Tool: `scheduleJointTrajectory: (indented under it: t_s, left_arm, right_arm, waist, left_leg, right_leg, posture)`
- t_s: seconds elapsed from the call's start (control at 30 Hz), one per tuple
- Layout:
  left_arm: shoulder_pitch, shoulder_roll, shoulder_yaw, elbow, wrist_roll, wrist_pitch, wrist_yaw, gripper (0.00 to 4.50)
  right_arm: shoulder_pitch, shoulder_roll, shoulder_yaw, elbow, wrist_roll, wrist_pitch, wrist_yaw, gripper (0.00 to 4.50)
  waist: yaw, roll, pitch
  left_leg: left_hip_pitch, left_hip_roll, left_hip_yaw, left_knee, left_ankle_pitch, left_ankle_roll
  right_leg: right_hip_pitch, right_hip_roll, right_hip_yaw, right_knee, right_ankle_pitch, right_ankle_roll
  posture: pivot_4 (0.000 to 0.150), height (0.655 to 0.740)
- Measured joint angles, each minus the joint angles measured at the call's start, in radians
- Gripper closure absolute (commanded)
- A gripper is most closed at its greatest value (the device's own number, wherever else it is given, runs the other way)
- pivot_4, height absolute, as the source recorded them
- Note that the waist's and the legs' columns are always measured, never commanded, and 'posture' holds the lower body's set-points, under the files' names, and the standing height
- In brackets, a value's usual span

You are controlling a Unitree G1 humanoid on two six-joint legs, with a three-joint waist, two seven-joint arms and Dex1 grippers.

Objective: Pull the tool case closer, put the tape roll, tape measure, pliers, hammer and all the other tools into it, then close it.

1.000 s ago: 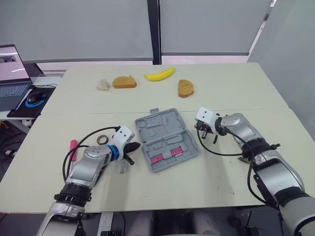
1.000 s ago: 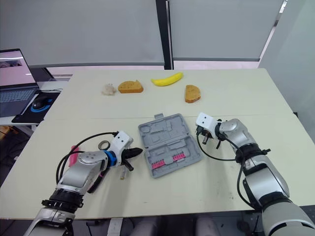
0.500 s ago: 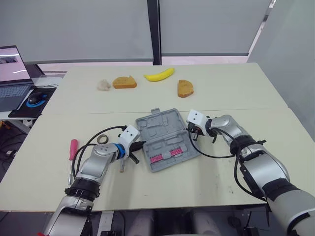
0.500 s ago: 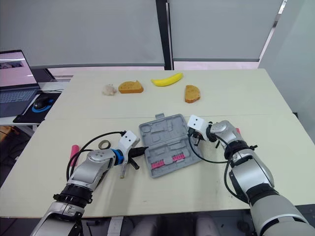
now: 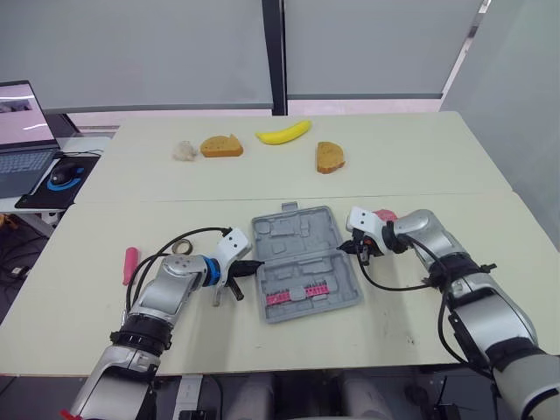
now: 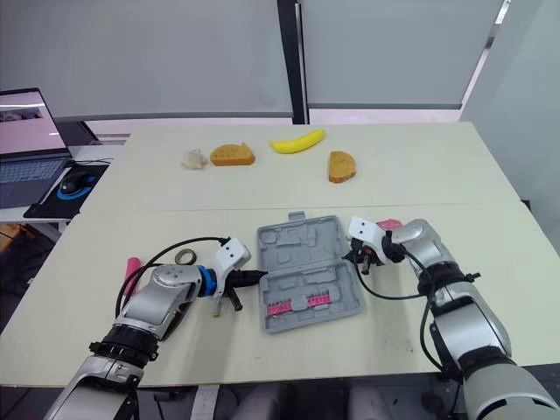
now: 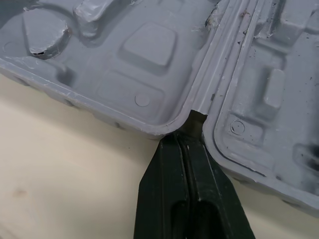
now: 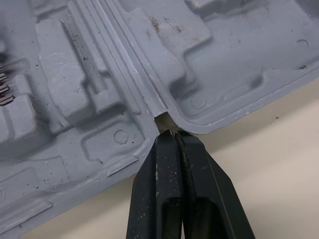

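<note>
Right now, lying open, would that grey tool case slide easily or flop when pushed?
Probably slides: the tool case is thin moulded plastic, nearly empty, flat on the smooth table. Its halves may flex at the hinge.

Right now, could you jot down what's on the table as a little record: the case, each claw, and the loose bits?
Tool case: open, lying flat
Left gripper: shut, tip at the case's hinge notch, left side
Right gripper: shut, tip at the hinge notch, right side
Outside the case: tape roll, pink-handled tool, both to its left
Far side: banana
</note>
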Motion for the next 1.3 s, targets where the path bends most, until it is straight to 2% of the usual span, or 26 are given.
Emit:
scheduleJointTrajectory:
  t_s: [0.17, 0.4, 0.63, 0.8, 1.3]
  left_arm:
    - [0.001, 0.002, -0.017, -0.018, 0.001, 0.009, -0.038, 4.5]
    - [0.06, 0.028, -0.048, -0.141, 0.0, 0.047, -0.098, 4.5]
    - [0.119, 0.064, -0.062, -0.285, -0.004, 0.116, -0.12, 4.5]
    - [0.163, 0.107, -0.089, -0.346, -0.004, 0.138, -0.14, 4.5]
    - [0.162, 0.141, -0.133, -0.349, 0.014, 0.117, -0.16, 4.5]
  right_arm:
    - [0.15, -0.062, -0.018, -0.291, 0.032, 0.167, 0.009, 4.49]
    - [0.341, -0.141, -0.07, -0.669, 0.08, 0.384, -0.014, 4.49]
    - [0.49, -0.19, -0.088, -0.894, 0.131, 0.546, -0.049, 4.49]
    - [0.574, -0.2, -0.076, -0.982, 0.161, 0.611, -0.067, 4.49]
    - [0.614, -0.236, -0.042, -1.025, 0.221, 0.635, -0.109, 4.49]
  waist:
    - [0.003, 0.0, 0.0]
    - [0.004, 0.0, 0.0]
    - [0.006, 0.0, 0.0]
    - [0.004, 0.0, 0.0]
    - [0.008, -0.001, 0.0]
  left_leg:
    - [-0.001, 0.0, 0.0, 0.0, 0.0, 0.0]
    - [-0.001, 0.0, -0.001, 0.0, -0.002, 0.004]
    - [-0.001, 0.001, -0.001, 0.0, -0.002, 0.004]
    - [-0.001, 0.001, -0.001, 0.0, -0.002, 0.004]
    - [-0.001, 0.0, -0.002, -0.001, -0.003, 0.005]
  right_leg:
    - [-0.001, 0.0, 0.0, 0.0, 0.0, 0.0]
    - [-0.001, 0.0, 0.0, 0.0, 0.0, 0.0]
    - [0.0, 0.0, 0.0, -0.001, 0.0, 0.0]
    - [0.0, 0.0, 0.0, -0.001, 0.0, 0.0]
    - [0.0, 0.0, -0.001, -0.001, 0.0, 0.0]
  posture:
    - [0.15, 0.7361]
    - [0.15, 0.7361]
    - [0.15, 0.7361]
    - [0.15, 0.7361]
    - [0.15, 0.7361]
